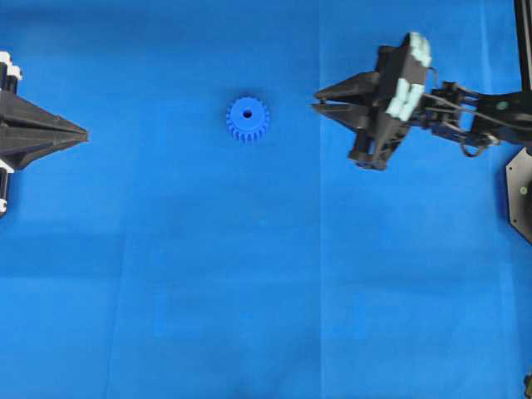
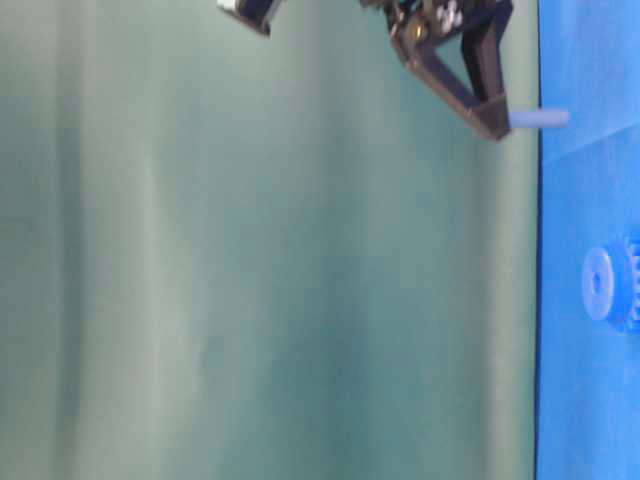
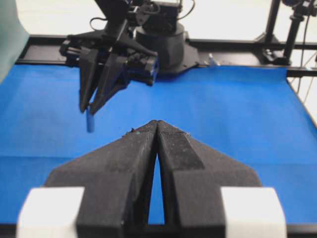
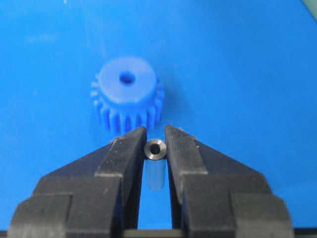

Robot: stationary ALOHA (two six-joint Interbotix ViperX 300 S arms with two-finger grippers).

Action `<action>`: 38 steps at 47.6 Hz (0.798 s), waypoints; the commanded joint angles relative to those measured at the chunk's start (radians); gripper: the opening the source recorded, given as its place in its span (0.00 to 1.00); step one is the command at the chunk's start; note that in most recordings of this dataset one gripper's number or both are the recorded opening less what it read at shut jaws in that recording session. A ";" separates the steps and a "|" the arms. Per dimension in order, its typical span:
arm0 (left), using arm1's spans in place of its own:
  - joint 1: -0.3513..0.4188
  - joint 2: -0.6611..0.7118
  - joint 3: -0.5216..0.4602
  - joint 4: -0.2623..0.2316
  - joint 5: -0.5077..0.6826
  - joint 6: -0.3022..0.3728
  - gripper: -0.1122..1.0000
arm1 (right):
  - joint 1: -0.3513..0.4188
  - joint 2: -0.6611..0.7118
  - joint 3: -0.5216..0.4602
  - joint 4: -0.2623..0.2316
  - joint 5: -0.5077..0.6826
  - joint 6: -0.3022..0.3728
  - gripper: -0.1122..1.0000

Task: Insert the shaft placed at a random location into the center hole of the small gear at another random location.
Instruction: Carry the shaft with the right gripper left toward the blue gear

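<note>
In the right wrist view, the right gripper (image 4: 156, 146) is clamping the shaft (image 4: 156, 149) between its two black fingertips (image 4: 130, 144), the pin's shiny ringed end showing in the narrow gap and its pale body running back between the fingers. Just beyond the tips, the small gear (image 4: 127, 94) is lying flat on the blue table cover (image 4: 237, 74) with its raised hub facing up and the center hole (image 4: 127, 77) showing dark in the middle of the hub. The shaft is sitting apart from the gear, not touching it.

From overhead, the right gripper (image 1: 320, 104) is hanging to the right of the small gear (image 1: 247, 120), its tips pointing toward it with a strip of bare cover between them. The table-level view is showing the shaft (image 2: 540, 118) sticking out past the fingertips, clear of the cover.

Farther off, at the left edge of the overhead view, the left gripper (image 1: 81, 133) is sitting well apart from the gear. Its own wrist view is showing the left gripper (image 3: 157, 123) with fingers pressed together at the tips, holding nothing.
</note>
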 commanded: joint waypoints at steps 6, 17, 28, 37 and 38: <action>0.000 0.005 -0.011 0.000 -0.005 -0.002 0.10 | 0.003 0.069 -0.137 -0.009 0.006 -0.003 0.13; 0.002 0.005 -0.011 0.000 -0.005 -0.002 0.10 | 0.009 0.161 -0.287 -0.026 0.075 -0.005 0.13; 0.000 0.005 -0.011 0.000 -0.003 -0.002 0.10 | 0.012 0.219 -0.376 -0.031 0.109 -0.005 0.13; 0.000 0.003 -0.011 0.000 0.005 -0.002 0.10 | 0.011 0.227 -0.382 -0.029 0.110 -0.003 0.13; 0.002 0.003 -0.011 0.000 0.006 -0.002 0.10 | 0.012 0.227 -0.380 -0.031 0.112 -0.002 0.13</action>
